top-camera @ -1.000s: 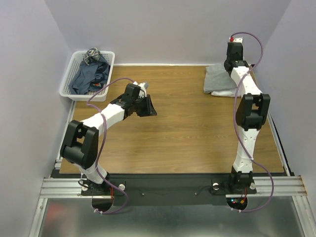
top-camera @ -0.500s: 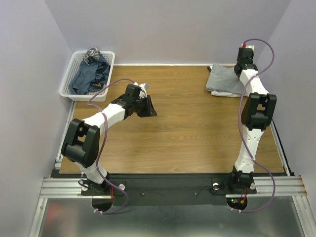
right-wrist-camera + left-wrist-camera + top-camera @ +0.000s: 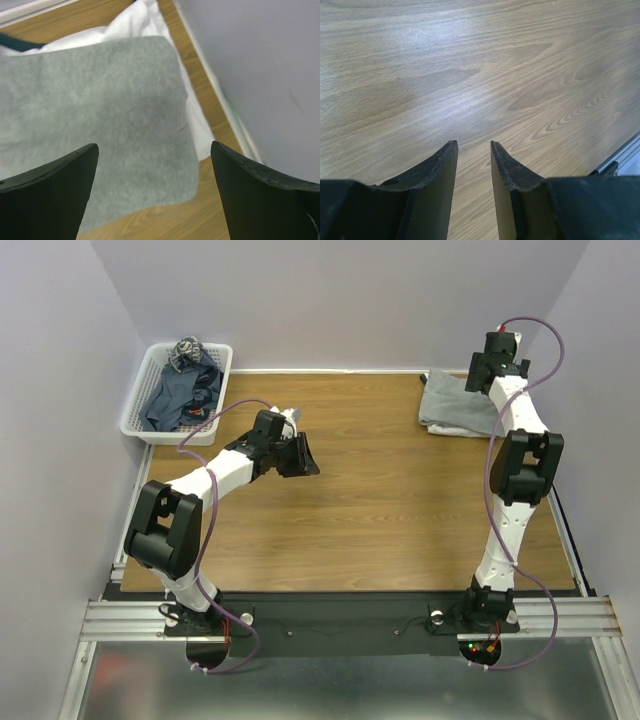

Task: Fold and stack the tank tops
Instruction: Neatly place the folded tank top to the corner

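Note:
A folded light grey tank top (image 3: 452, 400) lies at the table's back right corner on a white tank top (image 3: 456, 428), whose edge shows under it. My right gripper (image 3: 484, 372) hovers over their right end, wide open and holding nothing. In the right wrist view the grey top (image 3: 100, 115) fills the space below the spread fingers (image 3: 154, 145), with the white top (image 3: 194, 117) sticking out beside the wall. More dark blue-grey tank tops (image 3: 182, 395) sit in the basket. My left gripper (image 3: 300, 455) hangs over bare wood, its fingers (image 3: 473, 143) slightly open and empty.
The white lattice basket (image 3: 137, 412) stands at the back left corner, with a balled patterned cloth (image 3: 187, 350) at its far end. Walls close in the table on the left, back and right. A metal rail (image 3: 350, 615) runs along the near edge.
My right gripper has gone from shut to wide open, letting go of the grey top, and has shifted right towards the wall. The left fingers have parted a little.

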You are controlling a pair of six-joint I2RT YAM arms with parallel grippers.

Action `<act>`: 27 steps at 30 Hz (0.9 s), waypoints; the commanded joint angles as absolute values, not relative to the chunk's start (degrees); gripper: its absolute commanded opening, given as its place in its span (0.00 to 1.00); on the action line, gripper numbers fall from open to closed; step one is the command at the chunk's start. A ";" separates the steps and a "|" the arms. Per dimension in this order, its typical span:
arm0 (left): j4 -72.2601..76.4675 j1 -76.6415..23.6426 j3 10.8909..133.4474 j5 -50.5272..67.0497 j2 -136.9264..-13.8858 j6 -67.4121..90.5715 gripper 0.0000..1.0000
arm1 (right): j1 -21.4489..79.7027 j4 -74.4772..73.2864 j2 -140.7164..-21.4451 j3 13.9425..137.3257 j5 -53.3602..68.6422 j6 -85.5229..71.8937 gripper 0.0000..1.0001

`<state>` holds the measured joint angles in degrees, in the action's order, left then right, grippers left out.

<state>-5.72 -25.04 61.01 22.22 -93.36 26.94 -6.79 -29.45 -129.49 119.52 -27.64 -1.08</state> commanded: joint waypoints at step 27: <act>-0.35 -26.54 43.68 7.47 -64.61 33.22 0.45 | 21.80 -13.53 -57.93 45.01 -8.78 -29.79 1.00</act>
